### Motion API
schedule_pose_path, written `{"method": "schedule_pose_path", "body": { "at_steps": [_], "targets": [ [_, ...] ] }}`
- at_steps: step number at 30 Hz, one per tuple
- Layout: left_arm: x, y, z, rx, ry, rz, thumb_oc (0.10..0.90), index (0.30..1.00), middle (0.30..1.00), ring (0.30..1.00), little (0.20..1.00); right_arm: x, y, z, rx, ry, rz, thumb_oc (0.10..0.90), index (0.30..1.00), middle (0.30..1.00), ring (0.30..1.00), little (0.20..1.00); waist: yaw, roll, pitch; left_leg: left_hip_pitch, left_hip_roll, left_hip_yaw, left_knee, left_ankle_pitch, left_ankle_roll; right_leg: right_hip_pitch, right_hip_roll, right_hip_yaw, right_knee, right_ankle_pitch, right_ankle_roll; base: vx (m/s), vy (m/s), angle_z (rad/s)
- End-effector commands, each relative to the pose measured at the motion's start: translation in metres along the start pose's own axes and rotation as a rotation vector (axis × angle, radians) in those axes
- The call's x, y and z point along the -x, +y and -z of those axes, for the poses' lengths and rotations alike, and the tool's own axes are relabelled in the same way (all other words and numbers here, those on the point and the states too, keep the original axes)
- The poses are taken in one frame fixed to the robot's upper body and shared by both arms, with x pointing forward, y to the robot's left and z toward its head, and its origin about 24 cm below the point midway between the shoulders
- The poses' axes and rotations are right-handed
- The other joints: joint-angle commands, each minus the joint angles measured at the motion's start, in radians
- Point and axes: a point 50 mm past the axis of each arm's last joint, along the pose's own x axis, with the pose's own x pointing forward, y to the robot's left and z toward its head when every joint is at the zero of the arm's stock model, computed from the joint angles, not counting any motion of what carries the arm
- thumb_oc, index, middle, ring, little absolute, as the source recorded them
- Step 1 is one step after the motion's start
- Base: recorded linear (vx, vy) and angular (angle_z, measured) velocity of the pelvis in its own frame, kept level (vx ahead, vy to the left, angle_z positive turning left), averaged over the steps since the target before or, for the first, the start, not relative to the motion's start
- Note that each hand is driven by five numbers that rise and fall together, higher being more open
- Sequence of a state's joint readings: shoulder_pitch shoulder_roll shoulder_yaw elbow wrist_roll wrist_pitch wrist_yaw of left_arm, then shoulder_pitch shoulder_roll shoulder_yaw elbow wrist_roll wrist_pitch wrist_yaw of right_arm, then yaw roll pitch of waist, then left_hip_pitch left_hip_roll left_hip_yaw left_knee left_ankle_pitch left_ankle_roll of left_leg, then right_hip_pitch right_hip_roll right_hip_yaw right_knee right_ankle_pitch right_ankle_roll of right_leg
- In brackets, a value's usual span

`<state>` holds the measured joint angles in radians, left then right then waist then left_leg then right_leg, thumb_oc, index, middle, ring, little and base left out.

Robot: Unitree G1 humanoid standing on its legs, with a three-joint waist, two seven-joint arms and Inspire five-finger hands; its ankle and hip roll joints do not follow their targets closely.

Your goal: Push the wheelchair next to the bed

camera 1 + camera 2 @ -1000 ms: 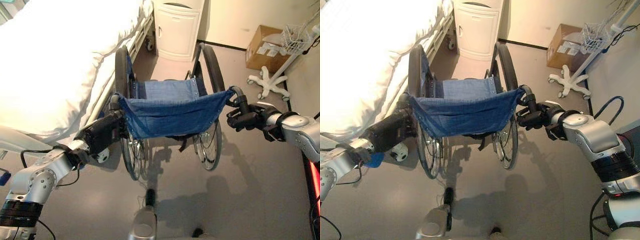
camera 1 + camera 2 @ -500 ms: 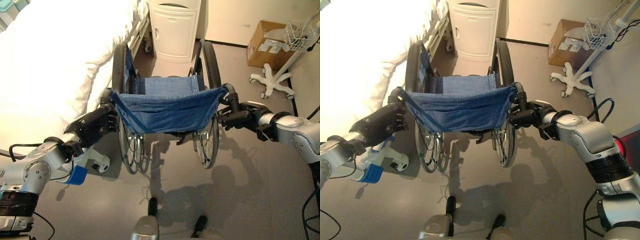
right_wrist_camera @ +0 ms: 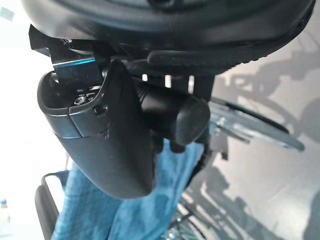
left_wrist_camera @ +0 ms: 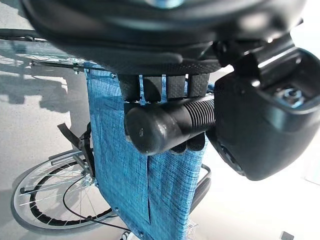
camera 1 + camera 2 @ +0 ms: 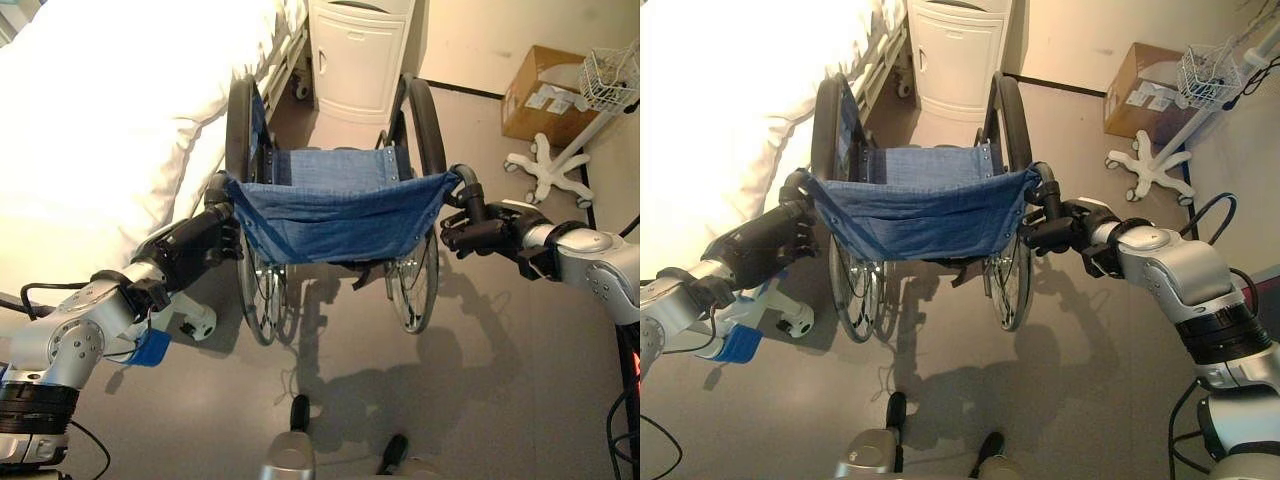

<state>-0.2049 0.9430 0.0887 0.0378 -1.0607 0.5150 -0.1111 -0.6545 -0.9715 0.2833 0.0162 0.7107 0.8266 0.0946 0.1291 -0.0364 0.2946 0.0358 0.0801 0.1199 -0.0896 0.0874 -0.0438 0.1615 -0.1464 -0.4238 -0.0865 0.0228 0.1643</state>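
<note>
Both hands, left hand and right hand, clasp the wheelchair push handles (already alongside the bed); little pushing seems left.

No legible text, numbers or signs; the labels on the cardboard box at 1 o'clock are unreadable.

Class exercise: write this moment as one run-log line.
left hand: shut on left push handle | right hand: shut on right push handle | wheelchair: alongside bed, facing white cabinet
</note>
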Motion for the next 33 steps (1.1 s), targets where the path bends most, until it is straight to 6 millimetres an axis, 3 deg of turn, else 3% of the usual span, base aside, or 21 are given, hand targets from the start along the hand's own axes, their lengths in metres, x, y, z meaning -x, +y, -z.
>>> {"method": "schedule_pose_path", "body": {
  "at_steps": [1, 8, 16, 19, 25, 33],
  "targets": [
    [0.016, -0.004, -0.073, -0.094, -0.336, 0.008, 0.800, 0.900, 0.900, 0.900, 0.900, 0.007, 0.037, -0.050, 0.096, -0.300, -0.151, 0.800, 0.900, 0.900, 0.900, 0.900, 0.050, -0.017, -0.210, 0.059, -0.061, 0.028, 0.002, -0.074, -0.001, -0.073, -0.016, 0.022, 0.117, 0.014, 0.023, 0.00, 0.000, 0.00],
    [0.020, 0.000, -0.079, -0.104, -0.361, -0.022, 0.800, 0.900, 0.900, 0.900, 0.900, 0.009, 0.032, -0.051, 0.075, -0.310, -0.123, 0.800, 0.900, 0.900, 0.900, 0.900, 0.050, -0.019, -0.215, 0.064, -0.059, 0.032, 0.002, -0.075, -0.004, -0.066, -0.012, 0.022, 0.112, 0.013, 0.021, 0.00, 0.000, 0.00],
    [0.038, 0.021, -0.091, -0.163, -0.422, -0.175, 0.800, 0.900, 0.900, 0.900, 0.900, 0.019, 0.004, -0.045, -0.002, -0.347, 0.015, 0.800, 0.900, 0.900, 0.900, 0.900, 0.043, -0.020, -0.225, 0.063, -0.055, 0.033, 0.002, -0.079, -0.008, -0.064, -0.006, 0.027, 0.104, 0.013, 0.019, 0.00, -0.004, 0.00],
    [0.057, 0.040, -0.098, -0.215, -0.467, -0.281, 0.800, 0.900, 0.900, 0.900, 0.900, 0.033, -0.016, -0.045, 0.012, -0.374, 0.111, 0.800, 0.900, 0.900, 0.900, 0.900, 0.039, -0.019, -0.232, 0.061, -0.052, 0.034, 0.002, -0.078, -0.012, -0.062, -0.001, 0.034, 0.097, 0.009, 0.016, -0.03, -0.027, 0.00],
    [0.089, 0.057, -0.103, -0.256, -0.542, -0.406, 0.800, 0.900, 0.900, 0.900, 0.900, 0.055, -0.040, -0.034, -0.039, -0.430, 0.244, 0.800, 0.900, 0.900, 0.900, 0.900, 0.033, -0.014, -0.238, 0.059, -0.046, 0.033, 0.002, -0.078, -0.018, -0.056, 0.006, 0.042, 0.080, 0.005, 0.010, -0.02, -0.012, 0.03],
    [0.135, 0.074, -0.096, -0.294, -0.616, -0.575, 0.800, 0.900, 0.900, 0.900, 0.900, 0.091, -0.069, 0.006, -0.121, -0.431, 0.445, 0.800, 0.900, 0.900, 0.900, 0.900, 0.019, -0.008, -0.246, 0.044, -0.034, 0.028, 0.002, -0.073, -0.029, -0.051, 0.017, 0.051, 0.057, -0.001, 0.003, -0.01, -0.010, 0.03]
  ]
}}
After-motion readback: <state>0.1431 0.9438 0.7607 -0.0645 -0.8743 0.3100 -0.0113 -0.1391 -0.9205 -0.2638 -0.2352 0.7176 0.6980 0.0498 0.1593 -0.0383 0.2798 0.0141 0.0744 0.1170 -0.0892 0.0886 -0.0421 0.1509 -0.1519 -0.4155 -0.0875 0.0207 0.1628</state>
